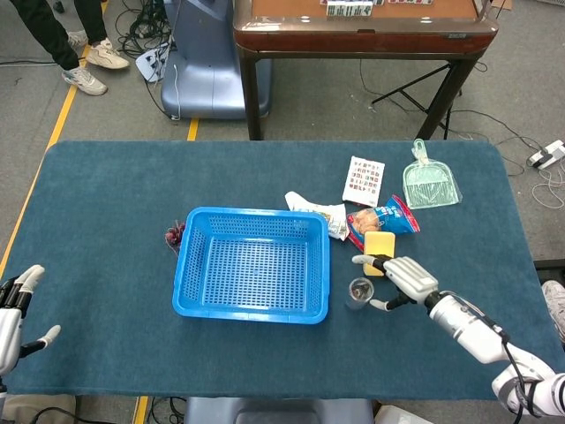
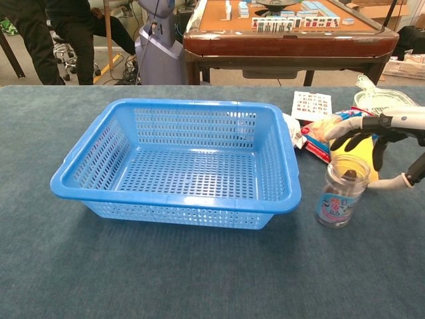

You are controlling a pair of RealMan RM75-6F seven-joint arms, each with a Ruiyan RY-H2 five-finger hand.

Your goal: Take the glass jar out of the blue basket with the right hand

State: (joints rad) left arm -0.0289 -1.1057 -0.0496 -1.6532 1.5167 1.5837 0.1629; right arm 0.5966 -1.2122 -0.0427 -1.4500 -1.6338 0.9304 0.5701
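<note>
Right hand spread – off glass jar.

Glass jar upright on the table, just right of the blue basket. My right hand beside it, fingers spread, not gripping. My left hand open at near-left edge.

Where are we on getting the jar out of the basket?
Done: the glass jar stands upright on the table, outside the blue basket, just off its right rim. In hand: nothing; the right hand is by the jar with fingers spread, no visible grip. Left: only pulling the hand clear. The left hand is idle at the table edge.
</note>
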